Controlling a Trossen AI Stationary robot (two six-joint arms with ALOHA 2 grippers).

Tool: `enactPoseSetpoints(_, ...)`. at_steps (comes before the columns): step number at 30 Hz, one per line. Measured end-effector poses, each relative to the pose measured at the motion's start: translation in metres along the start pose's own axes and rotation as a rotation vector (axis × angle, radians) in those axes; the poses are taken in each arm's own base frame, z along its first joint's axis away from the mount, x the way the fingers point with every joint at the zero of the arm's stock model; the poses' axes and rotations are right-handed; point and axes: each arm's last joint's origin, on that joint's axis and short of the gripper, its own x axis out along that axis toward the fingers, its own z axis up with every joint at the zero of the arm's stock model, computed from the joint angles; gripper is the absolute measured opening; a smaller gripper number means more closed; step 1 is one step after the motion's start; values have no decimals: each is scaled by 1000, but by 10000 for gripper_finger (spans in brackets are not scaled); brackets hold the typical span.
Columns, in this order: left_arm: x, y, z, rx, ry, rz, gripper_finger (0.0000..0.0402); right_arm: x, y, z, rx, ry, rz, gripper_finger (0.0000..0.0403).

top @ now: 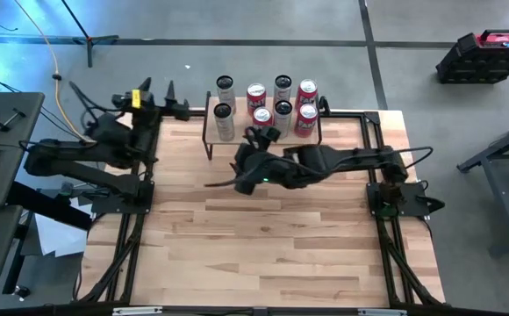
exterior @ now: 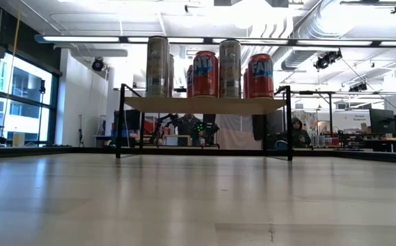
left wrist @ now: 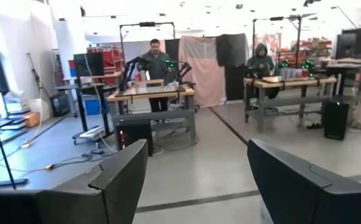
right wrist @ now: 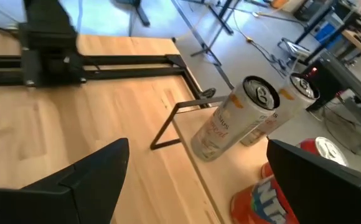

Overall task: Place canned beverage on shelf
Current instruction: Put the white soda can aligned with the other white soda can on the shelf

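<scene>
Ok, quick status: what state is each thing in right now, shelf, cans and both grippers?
Small light wood shelf with black metal legs: upright, loaded with cans.
Slim silver cans: four, upright on shelf.
Red cans: four, upright on shelf.
Right gripper: open, empty, at the shelf's front edge.
Left gripper: open, empty, moving at the table's back-left edge.

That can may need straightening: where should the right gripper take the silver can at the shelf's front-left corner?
Take the front-left silver can around mid-body, level, from the shelf's open front edge. It stands upright, with another silver can behind and a red can beside it. The open right gripper hangs just in front; the left gripper is moving at the table's left.
</scene>
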Motion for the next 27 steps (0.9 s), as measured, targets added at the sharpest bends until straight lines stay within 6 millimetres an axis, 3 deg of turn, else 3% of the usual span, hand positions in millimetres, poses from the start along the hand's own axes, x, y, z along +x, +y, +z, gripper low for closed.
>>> enactPoseSetpoints(6, -14, 17, 6, -11, 22, -58, 266, 49, 17, -9, 11, 30, -41, 319)
enactPoseSetpoints(9, -24, 21, 7, 6, 29, -114, 266, 70, 24, -16, 129, 40, -108, 288)
enactPoseSetpoints(14, -44, 27, 9, -11, 32, -256, 266, 90, 34, -23, 446, -14, -243, 231)
enactPoseSetpoints(19, -61, 24, 9, -126, 4, -443, 266, 112, 60, -37, 468, -26, -288, 179)
enactPoseSetpoints(23, -70, 20, 3, -95, 1, -526, 266, 118, 80, -44, 591, -82, -321, 144)
enactPoseSetpoints(27, -72, 22, -2, -86, 11, -556, 266, 104, 95, -47, 742, -136, -346, 119)
